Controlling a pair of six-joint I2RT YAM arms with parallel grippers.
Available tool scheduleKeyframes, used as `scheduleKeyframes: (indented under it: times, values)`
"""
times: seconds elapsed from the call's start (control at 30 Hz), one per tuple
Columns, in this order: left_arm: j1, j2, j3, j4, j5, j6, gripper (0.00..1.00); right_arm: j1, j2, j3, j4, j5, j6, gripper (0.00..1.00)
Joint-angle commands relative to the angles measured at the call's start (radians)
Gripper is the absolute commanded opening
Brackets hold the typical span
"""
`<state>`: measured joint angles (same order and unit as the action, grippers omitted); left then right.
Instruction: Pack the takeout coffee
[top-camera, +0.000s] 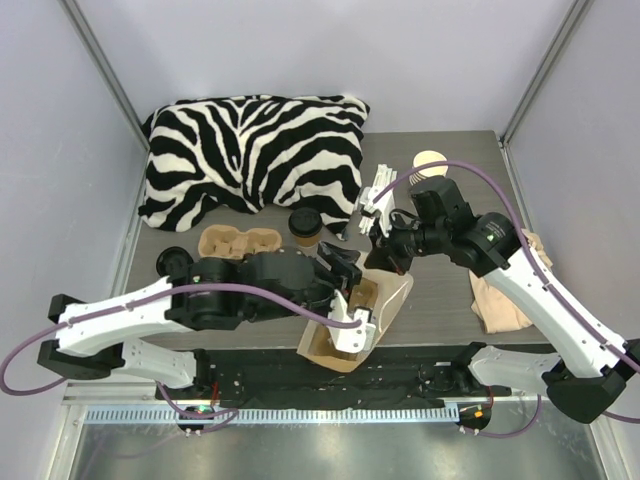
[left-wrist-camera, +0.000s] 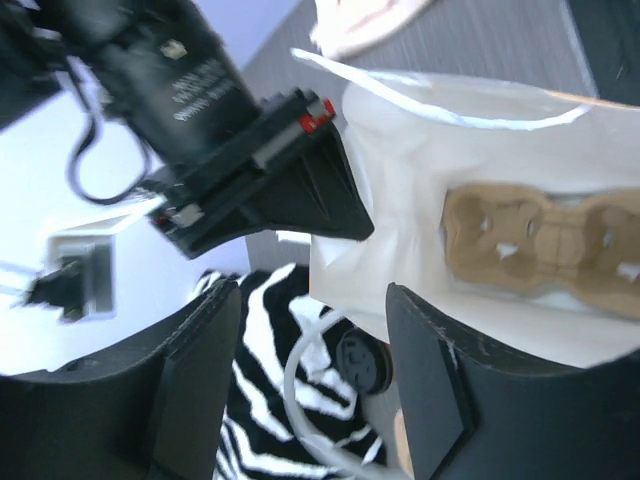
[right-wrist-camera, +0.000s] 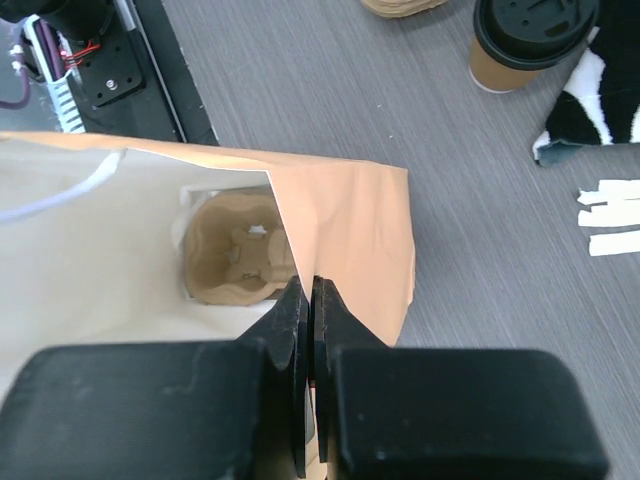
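Note:
The takeout coffee (top-camera: 305, 226), a tan cup with a black lid, stands upright on the table in front of the zebra pillow; the right wrist view has the coffee (right-wrist-camera: 528, 40) at top right, apart from both grippers. A brown paper bag (top-camera: 386, 300) lies open near the front edge, with a moulded cup carrier (right-wrist-camera: 238, 252) inside it. My right gripper (right-wrist-camera: 313, 285) is shut on the bag's upper rim (right-wrist-camera: 350, 220). My left gripper (left-wrist-camera: 312, 300) is open at the bag's mouth (left-wrist-camera: 400, 150), with nothing clamped between its fingers.
A zebra pillow (top-camera: 250, 150) fills the back left. A second cup carrier (top-camera: 238, 241) and a loose black lid (top-camera: 172, 262) lie to the left of the coffee. White strips (top-camera: 377, 195) and a tan round thing (top-camera: 431, 160) sit at the back right, and a tan cloth (top-camera: 500, 295) on the right.

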<state>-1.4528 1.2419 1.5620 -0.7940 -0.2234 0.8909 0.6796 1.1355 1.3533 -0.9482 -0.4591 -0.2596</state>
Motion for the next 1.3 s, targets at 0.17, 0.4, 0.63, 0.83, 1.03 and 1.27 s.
scheduleKeyframes:
  times: [0.17, 0.4, 0.63, 0.83, 1.03, 1.27]
  values:
    - [0.000, -0.102, 0.073, 0.179, 0.112, -0.305, 0.78, 0.008, -0.095, -0.010, 0.084, 0.066, 0.005, 0.01]
    - [0.285, -0.133, 0.086, 0.214, 0.140, -0.669, 0.88, 0.008, -0.117, 0.038, 0.016, 0.054, 0.006, 0.01]
    - [0.520, -0.240, -0.107, 0.202, 0.220, -0.870, 0.91, 0.009, -0.079, 0.087, -0.053, 0.140, 0.091, 0.01]
    - [0.643, -0.326, -0.288, 0.185, 0.352, -0.960, 0.90, 0.009, -0.042, 0.110, -0.133, 0.198, 0.125, 0.01]
    - [0.663, -0.387, -0.404, 0.180, 0.381, -0.945, 0.90, 0.009, 0.001, 0.159, -0.123, 0.284, 0.123, 0.01]
    - [0.667, -0.384, -0.459, 0.199, 0.352, -0.912, 0.90, 0.009, 0.020, 0.245, -0.115, 0.306, 0.047, 0.01]
